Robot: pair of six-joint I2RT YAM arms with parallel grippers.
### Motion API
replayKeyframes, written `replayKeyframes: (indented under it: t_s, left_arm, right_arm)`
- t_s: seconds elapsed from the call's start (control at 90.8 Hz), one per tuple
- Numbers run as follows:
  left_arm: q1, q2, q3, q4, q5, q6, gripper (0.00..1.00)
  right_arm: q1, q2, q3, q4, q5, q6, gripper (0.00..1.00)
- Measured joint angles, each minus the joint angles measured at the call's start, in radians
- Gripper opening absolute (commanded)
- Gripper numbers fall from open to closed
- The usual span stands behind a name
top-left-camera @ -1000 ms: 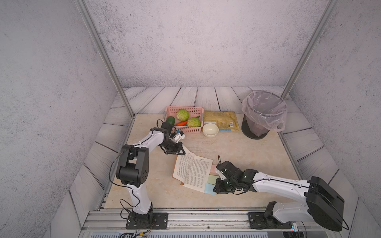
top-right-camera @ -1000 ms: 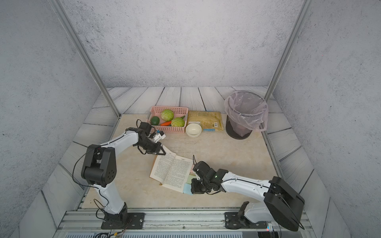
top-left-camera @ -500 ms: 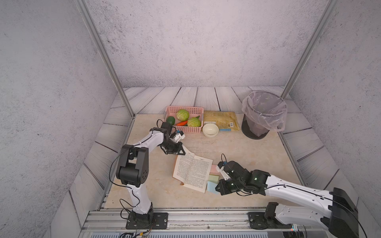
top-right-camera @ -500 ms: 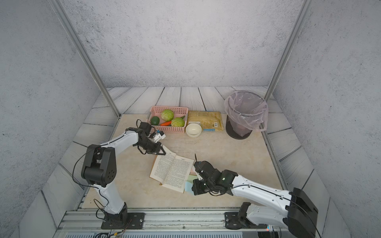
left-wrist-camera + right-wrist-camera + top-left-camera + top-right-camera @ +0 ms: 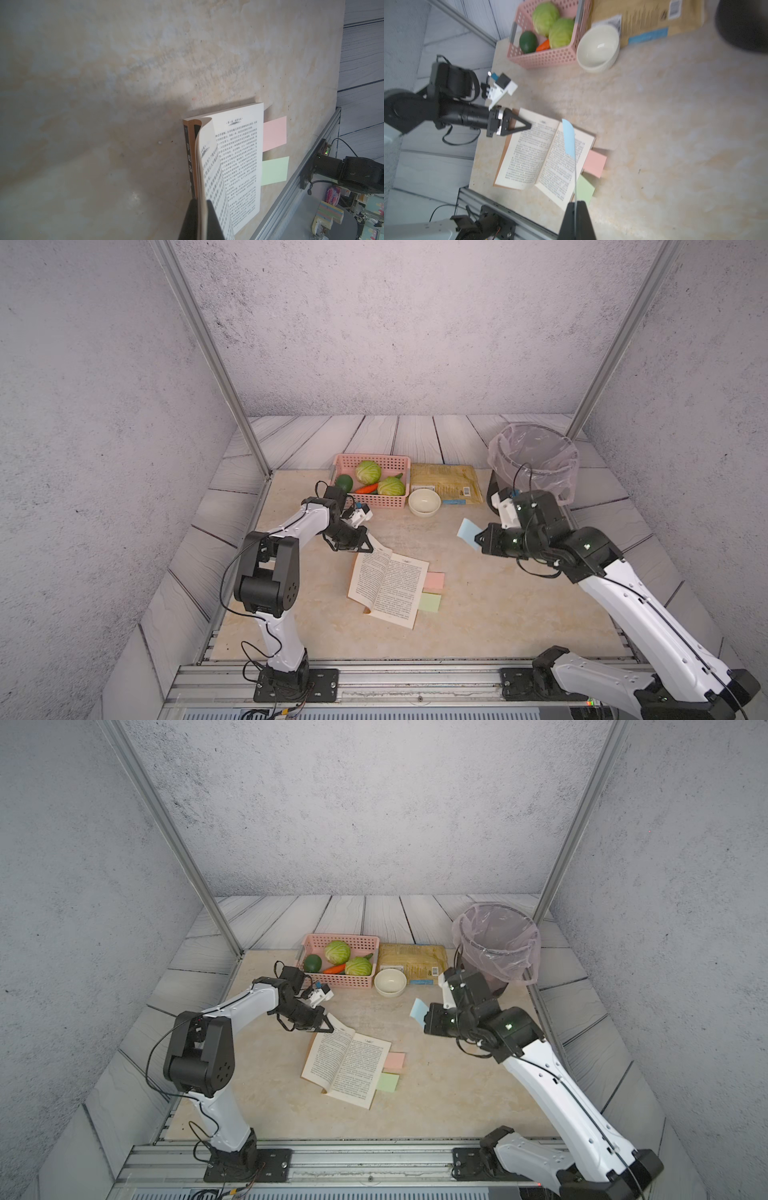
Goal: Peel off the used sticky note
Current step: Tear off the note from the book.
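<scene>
**Top views:** right gripper (image 5: 478, 540) clamped on blue sticky note (image 5: 466, 532); note held in air, clear of open book (image 5: 388, 589), near bin (image 5: 536, 464). Left gripper (image 5: 369, 546) pinching far corner of book. Pink note (image 5: 434, 580) and green note (image 5: 430, 602) protrude from page edge facing right arm.

**Left wrist:** jaws together on raised page bundle.

**Right wrist:** jaws together on blue note, seen edge-on.
</scene>
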Motion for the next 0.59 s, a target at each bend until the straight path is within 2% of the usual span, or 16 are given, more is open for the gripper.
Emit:
replayKeyframes:
  t_s: [0.154, 0.297, 0.407, 0.595]
  left_arm:
    - [0.0, 0.002, 0.0, 0.0, 0.001, 0.0, 0.0]
    - [0.0, 0.004, 0.0, 0.0, 0.004, 0.0, 0.0]
    - [0.0, 0.007, 0.0, 0.0, 0.006, 0.0, 0.0]
    - [0.0, 0.008, 0.0, 0.001, 0.013, 0.0, 0.0]
  right_arm:
    - [-0.229, 0.153, 0.257, -0.024, -0.014, -0.059, 0.0]
    - [-0.404, 0.305, 0.414, -0.002, -0.047, -0.054, 0.0]
    - [-0.489, 0.455, 0.563, 0.016, -0.074, -0.028, 0.0]
    - [-0.55, 0.711, 0.824, 0.035, -0.068, -0.008, 0.0]
